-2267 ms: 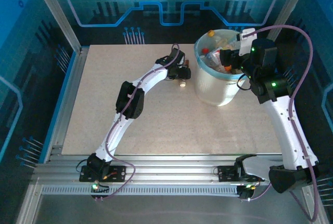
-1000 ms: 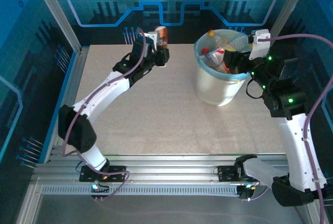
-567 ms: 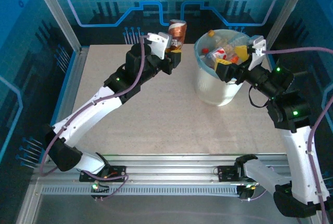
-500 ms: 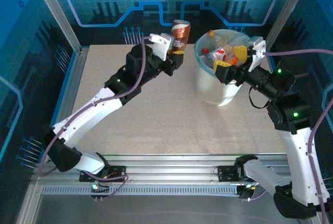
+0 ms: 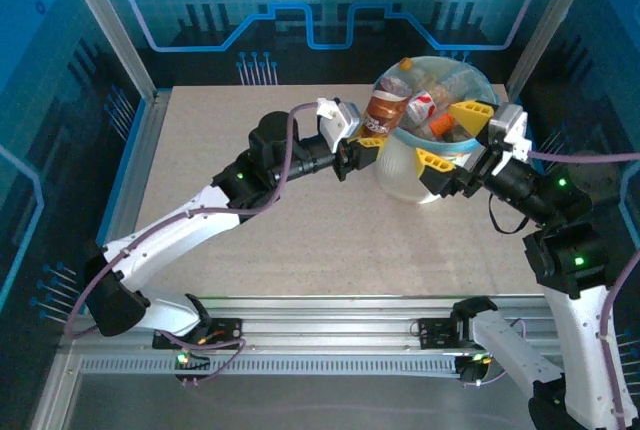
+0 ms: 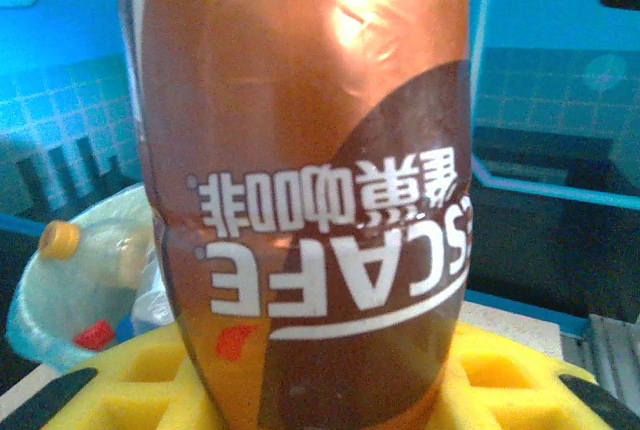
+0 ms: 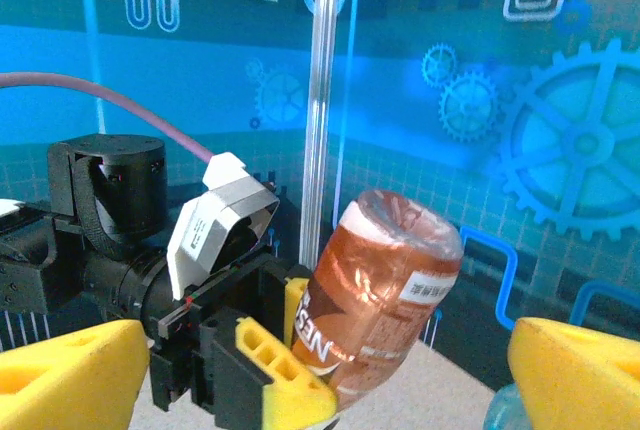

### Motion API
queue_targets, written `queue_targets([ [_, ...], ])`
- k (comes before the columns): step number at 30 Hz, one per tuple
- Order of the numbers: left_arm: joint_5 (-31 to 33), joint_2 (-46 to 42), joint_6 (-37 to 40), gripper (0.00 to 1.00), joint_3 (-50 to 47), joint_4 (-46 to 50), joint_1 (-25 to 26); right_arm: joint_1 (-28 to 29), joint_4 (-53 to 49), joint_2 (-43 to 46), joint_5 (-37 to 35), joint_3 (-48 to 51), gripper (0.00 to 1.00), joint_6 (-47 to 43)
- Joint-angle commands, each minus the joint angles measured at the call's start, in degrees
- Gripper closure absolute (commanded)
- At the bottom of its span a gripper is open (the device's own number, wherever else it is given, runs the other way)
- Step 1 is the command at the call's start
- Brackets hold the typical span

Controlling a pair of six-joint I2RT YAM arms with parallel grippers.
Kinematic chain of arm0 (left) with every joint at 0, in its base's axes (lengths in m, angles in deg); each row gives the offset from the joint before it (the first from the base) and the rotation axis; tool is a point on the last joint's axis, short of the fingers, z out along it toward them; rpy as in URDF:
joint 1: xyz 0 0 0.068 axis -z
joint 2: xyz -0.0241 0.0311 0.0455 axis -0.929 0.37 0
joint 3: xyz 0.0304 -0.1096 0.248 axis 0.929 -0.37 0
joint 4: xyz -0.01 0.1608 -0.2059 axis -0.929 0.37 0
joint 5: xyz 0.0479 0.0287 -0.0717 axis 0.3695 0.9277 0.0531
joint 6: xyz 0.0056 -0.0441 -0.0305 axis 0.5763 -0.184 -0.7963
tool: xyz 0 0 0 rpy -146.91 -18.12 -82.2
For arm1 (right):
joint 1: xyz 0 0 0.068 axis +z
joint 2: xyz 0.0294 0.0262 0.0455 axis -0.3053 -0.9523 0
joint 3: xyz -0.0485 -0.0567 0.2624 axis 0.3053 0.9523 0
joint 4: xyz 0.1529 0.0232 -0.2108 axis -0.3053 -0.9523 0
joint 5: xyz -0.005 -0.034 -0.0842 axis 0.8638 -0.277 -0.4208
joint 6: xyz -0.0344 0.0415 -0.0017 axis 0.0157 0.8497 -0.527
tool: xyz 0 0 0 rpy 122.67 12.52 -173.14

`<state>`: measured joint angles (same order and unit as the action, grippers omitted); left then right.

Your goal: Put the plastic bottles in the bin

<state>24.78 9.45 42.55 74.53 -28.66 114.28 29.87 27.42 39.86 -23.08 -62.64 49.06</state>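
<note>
A plastic bottle [image 5: 386, 106] with a brown and orange label is held tilted at the left rim of the bin [image 5: 400, 176], a white bucket with a blue liner. My left gripper [image 5: 366, 146] is shut on its lower end. In the left wrist view the bottle [image 6: 310, 200] stands between the yellow fingers [image 6: 505, 380]. Several more bottles [image 5: 432, 100] lie inside the bin. My right gripper [image 5: 452, 138] is open over the bin's near right rim, holding nothing. The right wrist view shows the held bottle [image 7: 385, 290] and the left gripper [image 7: 268, 362] across from my right fingers [image 7: 70, 375].
The bin stands at the back right of the beige table [image 5: 250, 210]. Metal frame posts [image 5: 110, 20] and blue patterned walls enclose the table. The two arms reach toward the bin from opposite sides and their grippers are close together.
My left arm has carried the bottle rightward from the back of the table to the bin's left rim. My right gripper has drawn back toward the bin's near right side and opened wider.
</note>
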Motion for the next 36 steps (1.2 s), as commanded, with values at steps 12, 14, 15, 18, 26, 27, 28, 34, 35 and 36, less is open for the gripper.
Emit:
queue_targets([
  [12, -10.75, -3.94, 3.36, 1.0, -3.41, -8.8, 0.76, 2.42, 8.83, 1.82, 3.42, 3.46, 0.05, -4.59],
  [14, -10.95, -4.15, 3.43, 1.0, -3.91, -9.35, 0.76, 2.71, 9.02, 1.85, 3.51, 3.74, 0.05, -5.05],
  [15, -10.95, -4.14, 3.47, 1.0, -4.24, -9.8, 0.76, 2.83, 8.74, 1.85, 3.67, 3.67, 0.05, -5.29],
  [18, -10.78, -4.16, 3.77, 1.0, -4.91, -11.16, 0.78, 3.07, 6.82, 1.84, 3.65, 2.96, 0.06, -6.27],
  [26, -11.05, -4.49, 4.08, 1.0, -6.0, -12.91, 0.76, 3.65, 6.91, 0.48, 5.18, 2.43, 0.06, -5.97],
  [27, -11.33, -4.59, 4.04, 1.0, -6.2, -13.46, 0.76, 3.8, 6.91, 0.18, 5.03, 2.21, 0.06, -5.64],
  [28, -11.8, -4.69, 4.04, 1.0, -6.67, -14.08, 0.76, 3.85, 6.97, -0.14, 4.61, 2.08, 0.06, -5.0],
  [34, -14.61, -4.95, 4.84, 1.0, -6.71, -14.7, 0.78, 4.21, 6.88, -4.33, 1.96, -1.28, 0.02, 1.69],
  [35, -14.88, -5.03, 5.13, 1.0, -6.66, -14.55, 0.79, 4.33, 6.5, -5.15, 2.47, -2.14, 0.02, 2.61],
  [36, -15.03, -5.09, 5.19, 1.0, -6.62, -14.42, 0.76, 4.38, 6.16, -5.99, 3.18, -3.07, 0.02, 3.29],
])
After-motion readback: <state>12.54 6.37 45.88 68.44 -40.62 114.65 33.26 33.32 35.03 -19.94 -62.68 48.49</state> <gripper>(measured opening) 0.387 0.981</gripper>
